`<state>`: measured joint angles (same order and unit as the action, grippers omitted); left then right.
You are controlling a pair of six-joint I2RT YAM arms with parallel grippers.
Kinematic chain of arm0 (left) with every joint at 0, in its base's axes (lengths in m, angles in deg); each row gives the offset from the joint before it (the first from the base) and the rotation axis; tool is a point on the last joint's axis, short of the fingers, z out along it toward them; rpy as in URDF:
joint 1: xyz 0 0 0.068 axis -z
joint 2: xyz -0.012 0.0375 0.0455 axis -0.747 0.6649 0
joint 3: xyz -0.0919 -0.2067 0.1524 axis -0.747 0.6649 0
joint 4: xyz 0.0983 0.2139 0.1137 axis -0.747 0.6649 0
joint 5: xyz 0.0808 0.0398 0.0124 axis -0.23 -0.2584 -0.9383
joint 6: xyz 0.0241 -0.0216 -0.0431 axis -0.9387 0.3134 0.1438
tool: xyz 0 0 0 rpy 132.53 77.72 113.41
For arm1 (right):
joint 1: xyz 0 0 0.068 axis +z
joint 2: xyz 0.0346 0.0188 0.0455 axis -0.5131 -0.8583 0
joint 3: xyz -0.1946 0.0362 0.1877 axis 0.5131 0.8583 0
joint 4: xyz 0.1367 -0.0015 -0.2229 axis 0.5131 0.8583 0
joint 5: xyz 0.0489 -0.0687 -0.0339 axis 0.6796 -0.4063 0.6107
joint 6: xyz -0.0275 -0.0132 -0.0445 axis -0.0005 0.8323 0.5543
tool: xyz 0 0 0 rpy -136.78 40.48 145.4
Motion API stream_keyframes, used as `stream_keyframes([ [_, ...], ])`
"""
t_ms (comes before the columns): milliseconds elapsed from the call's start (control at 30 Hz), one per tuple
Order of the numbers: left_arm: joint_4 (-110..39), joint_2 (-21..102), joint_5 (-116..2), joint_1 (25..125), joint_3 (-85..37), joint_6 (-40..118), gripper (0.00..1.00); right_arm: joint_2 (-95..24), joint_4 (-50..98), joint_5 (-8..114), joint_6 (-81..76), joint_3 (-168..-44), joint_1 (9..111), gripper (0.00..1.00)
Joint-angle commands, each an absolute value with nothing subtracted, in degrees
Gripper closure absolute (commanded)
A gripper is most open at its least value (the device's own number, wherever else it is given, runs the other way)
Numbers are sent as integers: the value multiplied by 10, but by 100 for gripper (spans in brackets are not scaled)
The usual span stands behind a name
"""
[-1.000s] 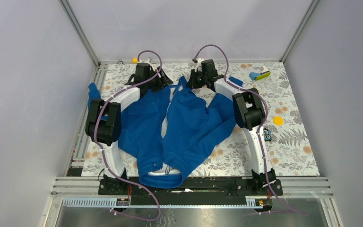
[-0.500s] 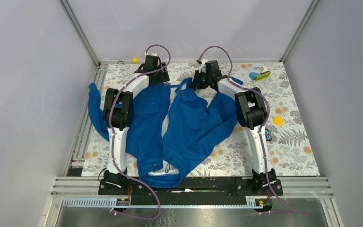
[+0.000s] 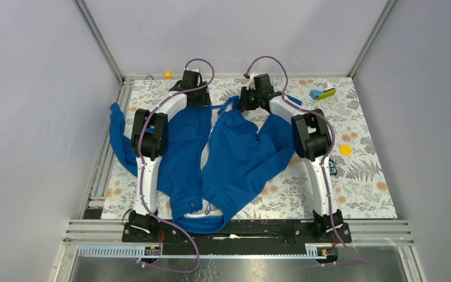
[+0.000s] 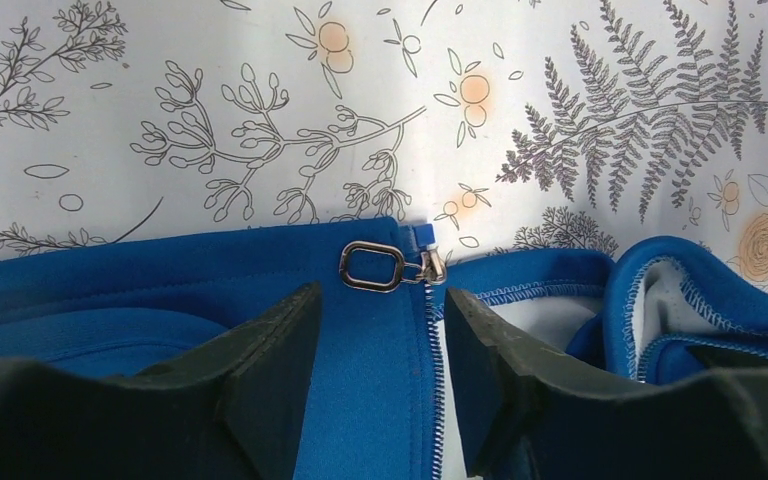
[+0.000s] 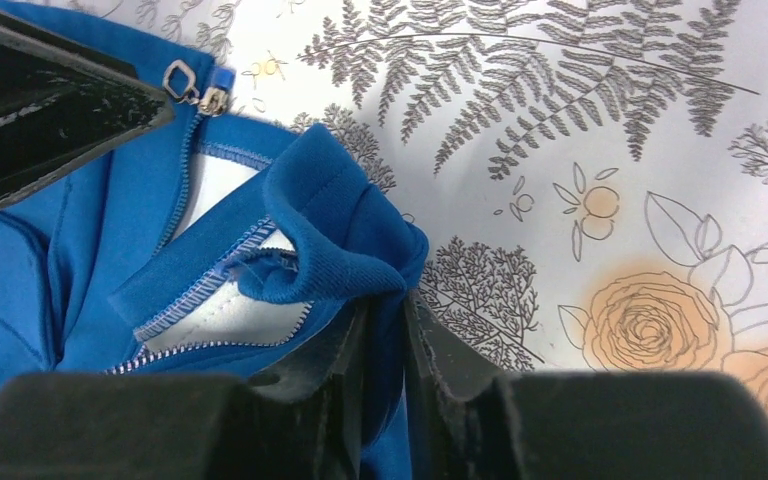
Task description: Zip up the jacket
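The jacket (image 3: 235,158) lies open, front up, on the flowered surface (image 3: 364,176). Its zipper pull (image 4: 373,266) sits at the far hem corner, and the rest of the garment spreads back from the pull toward the arm bases, where the white-lined collar (image 3: 202,212) ends.

The left pincer (image 4: 380,295) hovers just on the near side of the pull. Its fingers stand apart and straddle the hem edge and the line of zipper teeth (image 4: 434,380), gripping nothing. This looks like lining up to hold that side flat or to take the pull.

Just beside the pull, on the other front panel, the right pincer (image 5: 385,310) is nearly closed and pinches a rolled fold of hem (image 5: 340,230). This is probably to draw that panel's zipper end toward the pull. The two halves are not yet joined, so the zipping itself has not begun.
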<state>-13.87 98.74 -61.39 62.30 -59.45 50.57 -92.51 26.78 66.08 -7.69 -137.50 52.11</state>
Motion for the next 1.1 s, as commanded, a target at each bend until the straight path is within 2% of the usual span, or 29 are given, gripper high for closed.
stream_keyframes([
  [0, -153, 995, -623, 630, -600, 498, 48, -903, 315, 596, -62, -1406, 531, 73],
  [100, -142, 1001, -671, 643, -615, 489, 51, -896, 345, 545, -51, -1421, 542, 57],
  [267, -97, 1028, -731, 663, -647, 472, 56, -870, 421, 443, -18, -1463, 568, 39],
  [367, -74, 1054, -725, 663, -672, 473, 62, -834, 432, 408, -14, -1457, 584, 33],
  [467, -62, 1064, -715, 663, -700, 468, 73, -789, 419, 395, -42, -1435, 593, 30],
  [667, -125, 1016, -700, 663, -646, 456, 92, -687, 218, 472, -78, -1266, 603, 23],
  [700, -138, 1006, -699, 662, -633, 457, 99, -684, 194, 486, -87, -1250, 603, 23],
  [733, -152, 997, -698, 661, -620, 458, 100, -687, 180, 507, -98, -1244, 603, 25],
  [900, -235, 941, -658, 649, -545, 466, 100, -753, 126, 614, -147, -1259, 603, 36],
  [1067, -345, 868, -613, 633, -437, 482, 100, -814, 123, 632, -178, -1299, 606, 53],
])
